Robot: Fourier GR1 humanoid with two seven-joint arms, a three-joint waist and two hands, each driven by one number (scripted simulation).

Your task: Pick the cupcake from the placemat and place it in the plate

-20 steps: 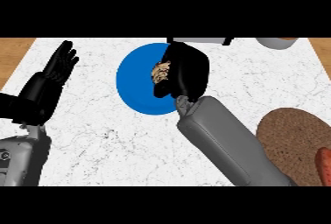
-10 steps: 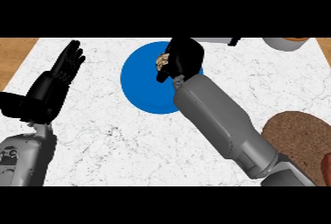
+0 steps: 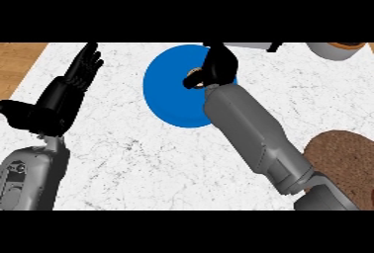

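Item 1. Right hand (image 3: 217,66), black, on a grey forearm that runs in from 5 o'clock. It stands over the upper right part of the plate, fingers curled round the cupcake.

Item 2. Small brown-and-cream cupcake (image 3: 194,77). Only a sliver shows at the hand's 8 o'clock side, tucked inside the curled fingers; the rest is hidden by them. It sits over the plate's blue surface. Whether it touches the plate or hangs just above it cannot be told.

Item 3. Round, flat blue plate (image 3: 169,96), on the white marbled counter (image 3: 146,158), at centre toward 12 o'clock. The forearm covers its 4 o'clock edge.

Item 4. Brown, rough-textured oval placemat (image 3: 343,158), at 4 o'clock by the view's edge, well apart from the plate. No cupcake lies on it.

Item 5. Left hand (image 3: 62,96), black, at 9 o'clock, open with fingers straight and pointing up; resting, touching nothing.

Item 6. Pale round vessel (image 3: 336,49), cut by the edge at 1 o'clock; contents unclear.

Progress, as a judgement: the pick is done and the carry has reached the plate, so most of the task is complete. What remains is to set the cupcake down on the blue surface if it is not already down, open the fingers, and take the hand clear without tipping it.
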